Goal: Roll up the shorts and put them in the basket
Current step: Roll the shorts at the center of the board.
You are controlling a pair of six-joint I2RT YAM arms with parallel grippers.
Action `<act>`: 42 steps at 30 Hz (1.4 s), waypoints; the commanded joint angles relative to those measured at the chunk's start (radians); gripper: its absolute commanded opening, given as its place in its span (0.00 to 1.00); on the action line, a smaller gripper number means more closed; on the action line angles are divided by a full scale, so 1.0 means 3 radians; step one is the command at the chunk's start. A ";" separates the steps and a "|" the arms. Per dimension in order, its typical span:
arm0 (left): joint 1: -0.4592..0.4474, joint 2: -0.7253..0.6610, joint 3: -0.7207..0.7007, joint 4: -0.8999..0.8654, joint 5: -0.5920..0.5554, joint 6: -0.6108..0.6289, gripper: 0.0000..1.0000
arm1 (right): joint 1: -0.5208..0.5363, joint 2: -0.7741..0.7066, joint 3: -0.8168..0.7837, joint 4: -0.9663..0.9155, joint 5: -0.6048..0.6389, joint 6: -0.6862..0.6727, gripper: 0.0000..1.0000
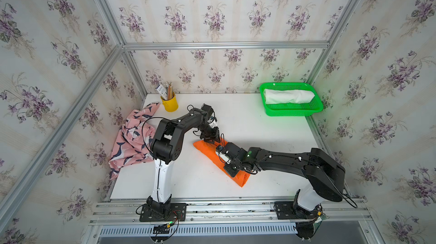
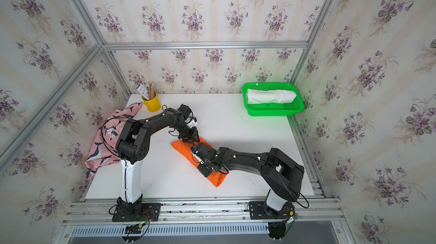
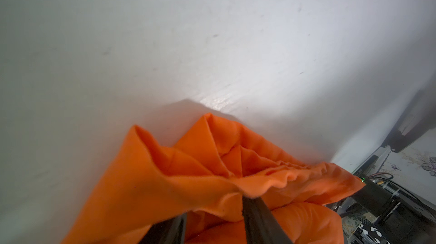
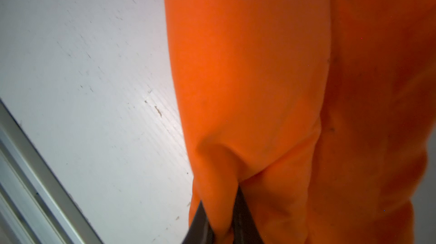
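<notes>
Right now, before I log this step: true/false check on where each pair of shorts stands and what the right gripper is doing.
1. The right gripper pinches the orange shorts between its fingers. True.
2. The orange shorts sit in the green basket. False: they lie on the table; the basket holds the rolled white shorts.
3. The whale-print shorts are rolled. False: they lie crumpled at the table's left edge.
4. The yellow cup holds pencils. True.
</notes>
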 commanded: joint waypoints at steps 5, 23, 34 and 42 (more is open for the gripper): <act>0.0021 -0.0550 -0.0010 -0.0307 -0.1001 0.0158 0.46 | -0.0498 0.0224 -0.0007 0.0181 -0.1835 0.0230 0.07; -0.0244 -0.1402 -0.0542 -0.0482 -0.0962 0.0125 0.49 | -0.1186 0.0834 -0.0159 0.0416 -0.2549 0.0568 0.17; -0.0322 -0.0942 -0.0759 -0.0210 -0.0977 0.0100 0.47 | -0.1195 0.0465 -0.0139 0.0020 -0.1549 0.0553 0.44; -0.0322 -0.0740 -0.0699 -0.0169 -0.1037 0.0180 0.47 | -0.0920 -0.0434 0.0250 -0.0921 -0.0204 0.0475 0.54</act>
